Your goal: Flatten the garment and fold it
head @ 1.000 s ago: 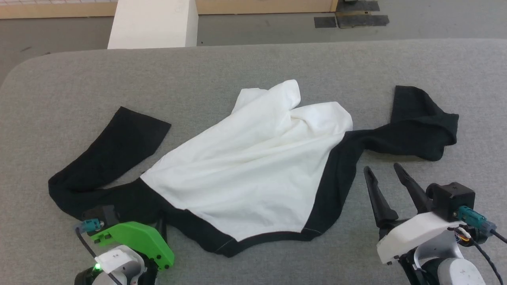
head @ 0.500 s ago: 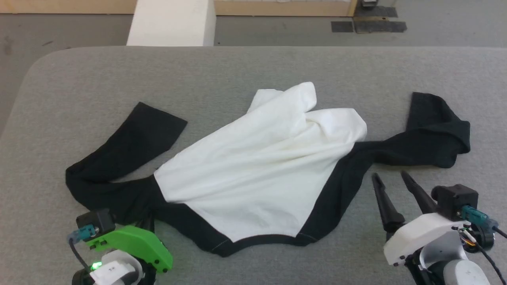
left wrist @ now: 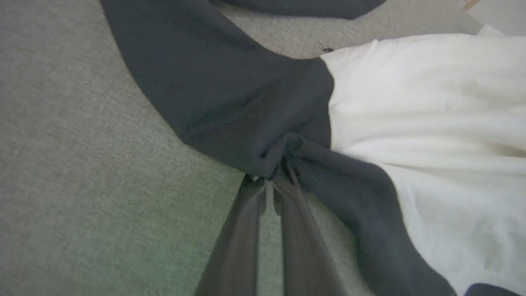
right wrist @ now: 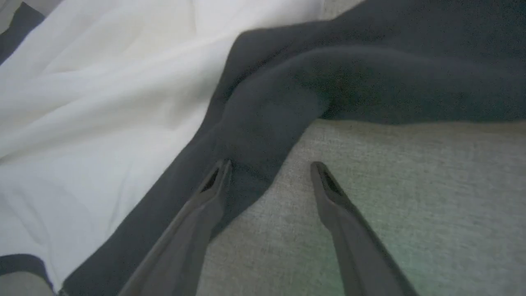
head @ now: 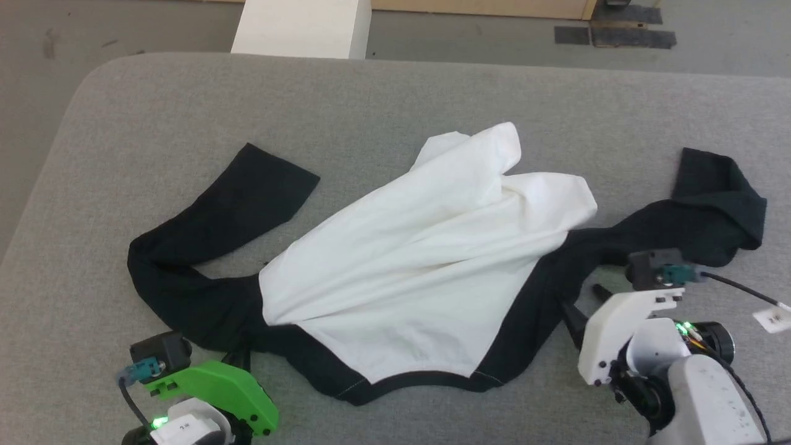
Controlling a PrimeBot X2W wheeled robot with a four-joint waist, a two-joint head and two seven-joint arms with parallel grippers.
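1 garment (head: 426, 272), white with black trim.
2 black sleeves on it: left-hand sleeve (head: 216, 216), right-hand sleeve (head: 710, 204).
2 pincers: left pincer (left wrist: 274, 183), right pincer (right wrist: 270, 165).
2 fingers (right wrist: 341, 213) per pincer.
1 grey desk (head: 185, 111).
1 white block (head: 303, 28) beyond it.

Bare table (head: 154, 111) (far side) beyond garment (head: 432, 259).

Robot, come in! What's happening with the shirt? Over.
Left gripper shut on garment, black part. Right gripper open, straddling its black edge. Garment crumpled, unfolded. Nothing blocking.
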